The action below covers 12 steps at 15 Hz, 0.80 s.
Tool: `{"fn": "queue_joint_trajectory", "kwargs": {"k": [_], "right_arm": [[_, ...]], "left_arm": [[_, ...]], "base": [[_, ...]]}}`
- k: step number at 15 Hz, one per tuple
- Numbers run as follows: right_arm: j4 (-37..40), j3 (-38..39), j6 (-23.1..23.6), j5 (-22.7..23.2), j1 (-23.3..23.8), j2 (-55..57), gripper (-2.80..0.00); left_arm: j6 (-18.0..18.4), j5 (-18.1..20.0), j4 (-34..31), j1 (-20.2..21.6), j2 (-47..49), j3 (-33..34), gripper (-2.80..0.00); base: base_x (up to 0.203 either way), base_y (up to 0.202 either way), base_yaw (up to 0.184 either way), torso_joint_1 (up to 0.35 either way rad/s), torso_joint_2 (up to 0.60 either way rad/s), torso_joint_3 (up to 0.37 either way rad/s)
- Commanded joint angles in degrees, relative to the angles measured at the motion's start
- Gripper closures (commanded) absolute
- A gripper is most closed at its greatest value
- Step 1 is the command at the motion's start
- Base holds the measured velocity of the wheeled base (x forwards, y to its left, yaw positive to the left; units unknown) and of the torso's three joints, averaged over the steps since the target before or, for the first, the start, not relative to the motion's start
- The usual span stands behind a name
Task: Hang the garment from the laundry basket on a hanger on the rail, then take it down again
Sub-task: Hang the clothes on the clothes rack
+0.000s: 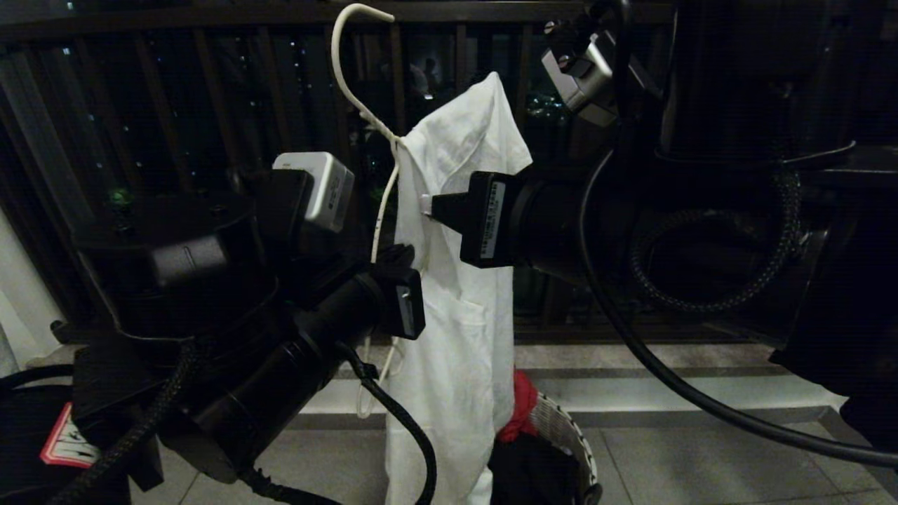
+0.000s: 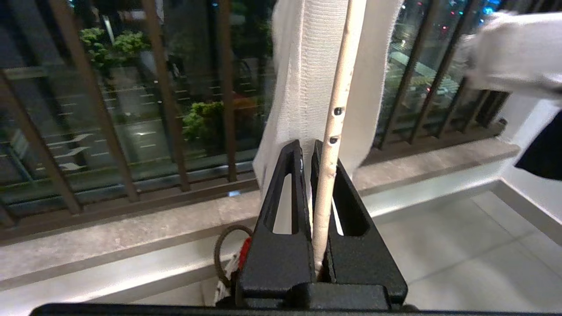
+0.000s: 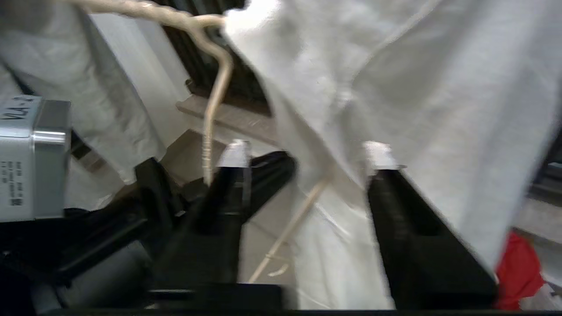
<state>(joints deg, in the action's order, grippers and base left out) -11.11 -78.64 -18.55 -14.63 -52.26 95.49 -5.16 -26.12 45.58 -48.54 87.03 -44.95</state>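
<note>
A: Where is the white short-sleeved T-shirt [image 1: 456, 280]?

B: Draped over the thin white wire hanger [image 1: 365, 105], held up in the air above the small round basket with the patterned rim [image 1: 568, 435] — its hem hangs beside the red cloth [image 1: 520, 403] there.

A: What holds the hanger up?

B: The left gripper [image 2: 312, 175], fingers pinched together on the wire arm, keeps it upright so the shirt can be dressed onto it.

A: And the right gripper [image 3: 305, 153]?

B: Its fingers stand apart at the shirt's shoulder — cloth between them, nothing clamped. I'd judge it is placed there to work the fabric along the wire. The balcony rail shows behind.
</note>
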Motion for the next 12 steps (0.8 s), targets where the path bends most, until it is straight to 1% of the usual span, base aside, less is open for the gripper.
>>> {"fn": "queue_joint_trajectory", "kwargs": {"k": [1,3,4,5,6,8,9,11,12], "right_arm": [[-0.04,-0.3,0.17,-0.41,1.31,-1.42,-2.8],[0.51,-0.71,0.88,-0.49,3.1,-2.57,-2.8],[0.94,-0.7,1.77,-0.49,4.77,-3.33,-2.8],[1.59,-0.37,3.23,-0.49,5.11,-3.73,-2.8],[2.14,-0.29,3.43,-0.49,5.16,-3.73,0.0],[3.36,-0.41,3.47,-0.65,5.16,-3.91,0.0],[3.94,-0.63,3.54,-0.76,5.26,-3.91,0.0],[5.01,-0.24,5.51,-2.31,5.5,-4.73,0.0],[6.53,-0.13,5.77,-2.63,5.46,-5.4,0.0]], "left_arm": [[0.06,-0.07,0.21,1.31,-1.23,-0.05,0.0],[0.06,0.43,0.12,1.88,-2.0,0.1,0.0],[-0.01,2.55,0.12,2.29,-2.47,0.6,0.0],[-0.09,4.76,0.12,3.07,-3.3,1.49,0.0],[-0.25,7.34,0.12,3.69,-4.33,1.99,0.0],[-0.21,10.23,0.12,4.78,-6.09,3.03,0.0],[-0.2,12.36,0.08,5.56,-6.91,3.52,0.0],[-0.37,19.53,-0.02,7.67,-9.51,5.13,0.0],[-0.51,21.88,-0.04,8.86,-10.45,5.65,0.0]], "base": [[0.0,0.0,0.0,0.0,0.0,0.0],[0.0,0.0,0.0,0.0,0.0,0.0],[0.0,0.0,0.0,0.0,0.0,0.0],[0.0,0.0,0.0,0.0,0.0,0.0],[0.0,0.0,0.0,0.0,0.0,0.0],[0.0,0.0,0.0,0.0,0.0,0.0],[0.0,0.0,0.0,0.0,0.0,0.0],[0.0,0.0,0.0,0.0,0.0,0.0],[0.0,0.0,0.0,0.0,0.0,0.0]]}}
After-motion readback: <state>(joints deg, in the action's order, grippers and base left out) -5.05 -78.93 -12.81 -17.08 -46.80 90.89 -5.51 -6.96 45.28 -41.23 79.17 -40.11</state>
